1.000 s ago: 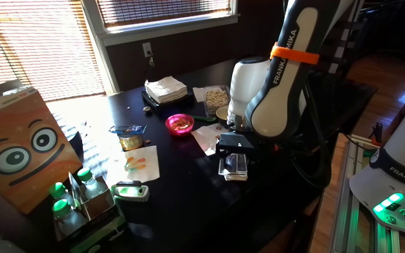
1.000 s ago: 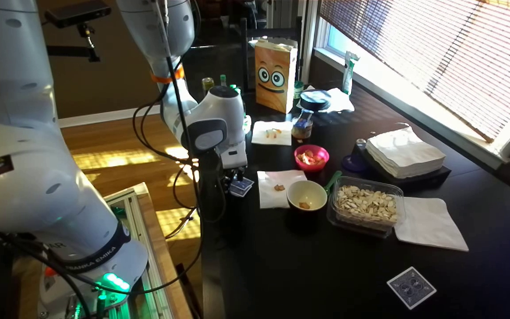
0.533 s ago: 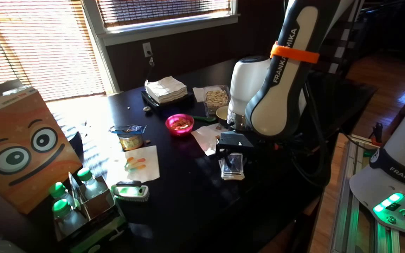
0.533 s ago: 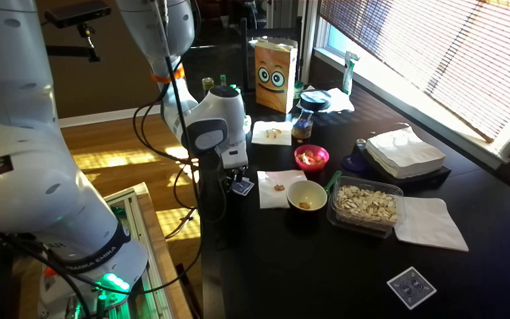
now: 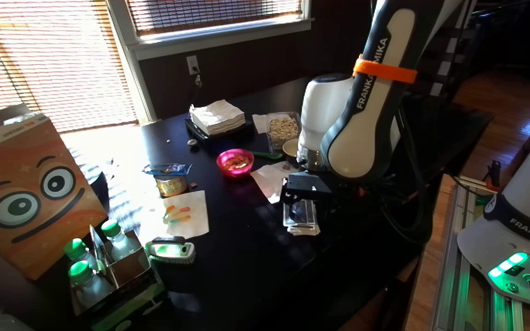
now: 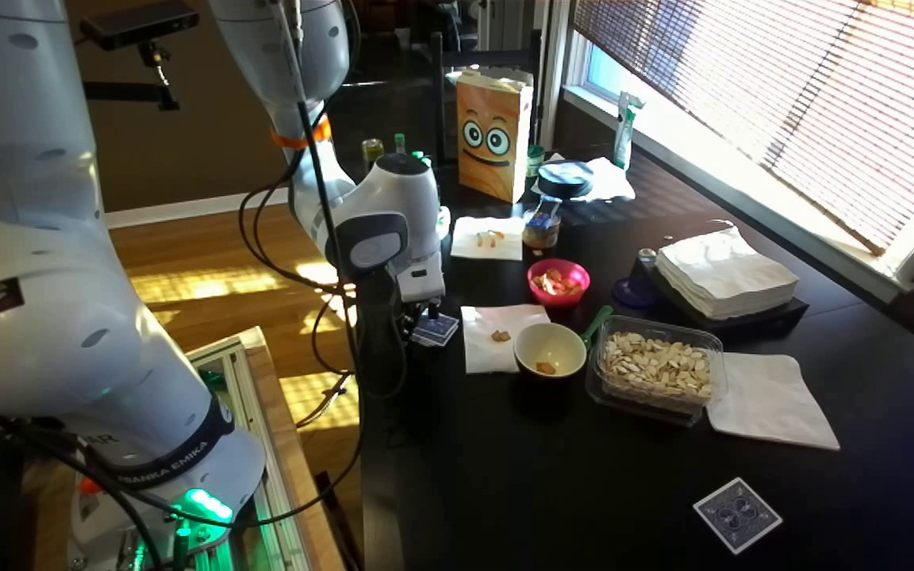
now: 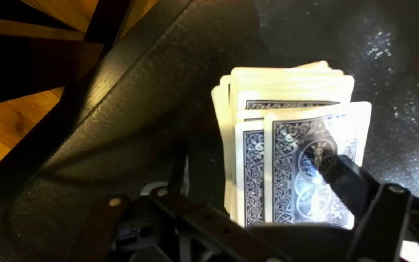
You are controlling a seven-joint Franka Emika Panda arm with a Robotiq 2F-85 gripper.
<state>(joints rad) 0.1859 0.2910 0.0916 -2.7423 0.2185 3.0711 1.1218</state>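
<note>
Black two-finger tool: spread, nothing pinched | Untidy stack of glossy blue-and-white rectangular playing cards: right of wrist-view centre, beneath one fingertip | Hazard: sideways fingertip pressure could scatter the cards.

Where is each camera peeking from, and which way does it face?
An exterior view: near the smiley orange box, facing across the table toward window blinds; the robot's arm and base show.
An exterior view: far from that box, near a lone card, facing down the table toward the box; arm and base show too.
Wrist view: by the open gripper, which shows, facing down at the card stack.
Both exterior views share the pink bowl and that box.
</note>
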